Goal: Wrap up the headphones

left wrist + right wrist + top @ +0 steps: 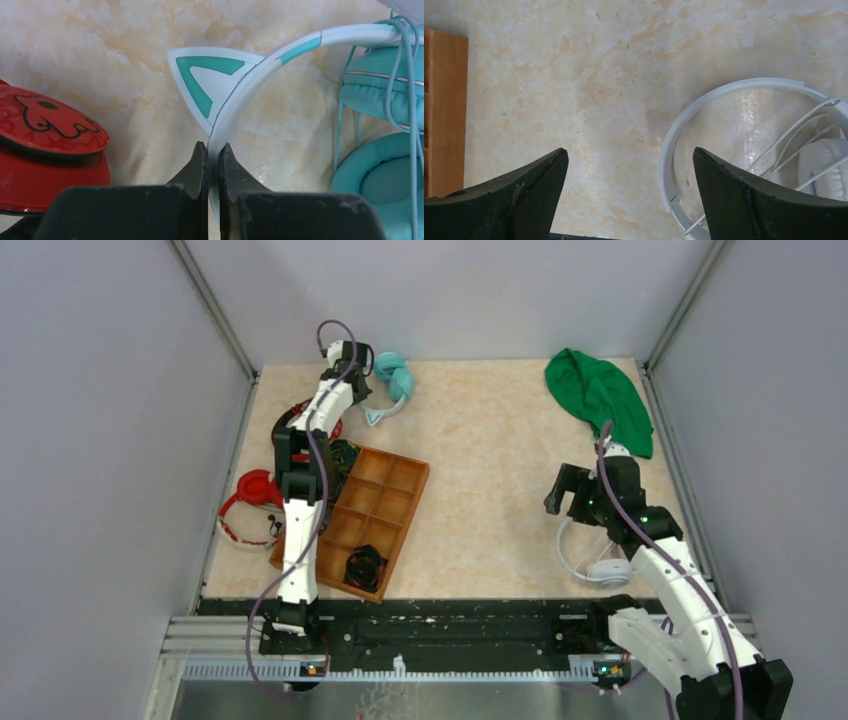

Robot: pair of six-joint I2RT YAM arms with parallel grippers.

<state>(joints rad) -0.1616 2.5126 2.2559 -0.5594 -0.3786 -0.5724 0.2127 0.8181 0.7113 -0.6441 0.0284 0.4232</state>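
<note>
L fingers [206,155] clamped on headband [260,65] of teal headphones [392,380], far-left rear of worktop [500,460]; prob. anchoring them so cable [412,100] can be wound; R fingers [562,502] spread wide, empty, above white headphones [666,155].

headphones [350,35] headband: smooth, glossy plastic, white and teal
ear cushions [380,190]: soft, matt, leather-like padding
red headphones [45,125]: hard, glossy plastic
white headphones [665,160]: smooth plastic band
tray [446,110]: matt wood
green cloth [600,400]: matt, creased fabric
table [100,50]: smooth marbled top, faint sheen
</note>
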